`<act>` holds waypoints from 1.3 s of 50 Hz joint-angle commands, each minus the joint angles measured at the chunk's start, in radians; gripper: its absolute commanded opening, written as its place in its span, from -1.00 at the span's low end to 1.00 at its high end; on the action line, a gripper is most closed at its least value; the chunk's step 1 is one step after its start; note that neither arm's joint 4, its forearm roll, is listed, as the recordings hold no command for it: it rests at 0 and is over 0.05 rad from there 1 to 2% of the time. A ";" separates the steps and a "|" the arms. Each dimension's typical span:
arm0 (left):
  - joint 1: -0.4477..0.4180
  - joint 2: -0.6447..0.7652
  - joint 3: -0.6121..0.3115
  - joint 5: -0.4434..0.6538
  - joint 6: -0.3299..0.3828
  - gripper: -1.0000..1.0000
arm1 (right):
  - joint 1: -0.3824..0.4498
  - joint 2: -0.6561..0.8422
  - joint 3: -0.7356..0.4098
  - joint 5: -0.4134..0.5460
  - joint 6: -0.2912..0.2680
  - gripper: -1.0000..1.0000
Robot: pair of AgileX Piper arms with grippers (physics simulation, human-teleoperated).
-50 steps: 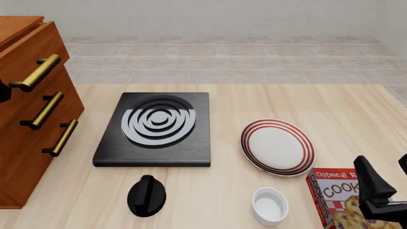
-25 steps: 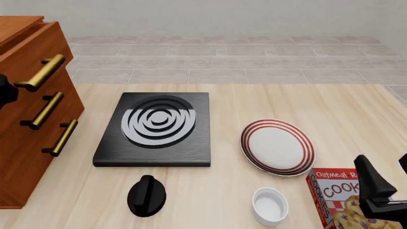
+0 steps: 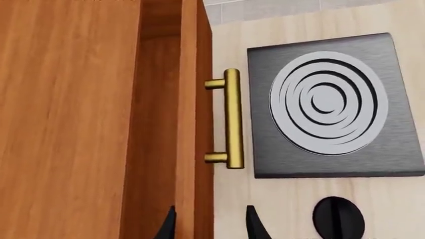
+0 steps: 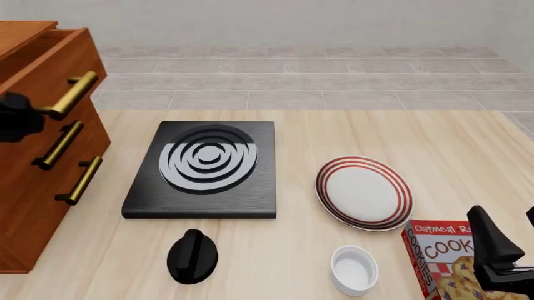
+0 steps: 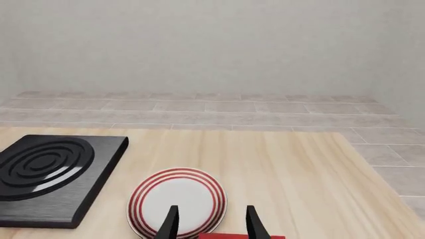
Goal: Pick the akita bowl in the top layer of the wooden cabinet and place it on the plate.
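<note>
Since a second ago the top drawer point(image 4: 50, 69) of the wooden cabinet point(image 4: 37, 187) has slid further out, its brass handle point(image 4: 71, 95) now sitting further right over the counter point(image 4: 292, 256), and the left arm's dark body at the front view's left edge has come further into sight with it.

From the left wrist view the left claw point(image 3: 209, 224) is spread, its two dark fingertips point(image 3: 256, 226) straddling the drawer's front board, with the handle just ahead and apart from them. The drawer's inside shows only as a narrow shaded slot, so the bowl cannot be seen in any view.

On the counter the black stove point(image 4: 200, 169) lies beside the cabinet, with a black knob point(image 4: 192, 255) in front of it. The red-ringed plate point(image 4: 364, 192) lies to the stove's right, bare. Near it sit a plain white ramekin point(image 4: 354, 269) and a red cookie box point(image 4: 438, 259).

The right claw point(image 5: 209, 224) hangs low at the front view's right edge, close to the cookie box, fingers parted and holding nothing, pointing toward the plate.
</note>
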 commanded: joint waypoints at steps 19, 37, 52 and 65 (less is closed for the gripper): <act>-0.130 0.136 0.067 0.007 -0.008 1.00 | -0.002 0.044 0.003 -0.047 0.004 1.00; -0.191 0.163 0.058 -0.004 -0.039 1.00 | -0.008 0.031 0.001 -0.036 0.009 1.00; -0.260 0.184 0.054 -0.019 -0.077 1.00 | -0.009 -0.017 -0.002 0.012 0.008 1.00; -0.302 0.195 0.038 -0.016 -0.097 1.00 | -0.009 -0.029 -0.002 0.024 0.006 1.00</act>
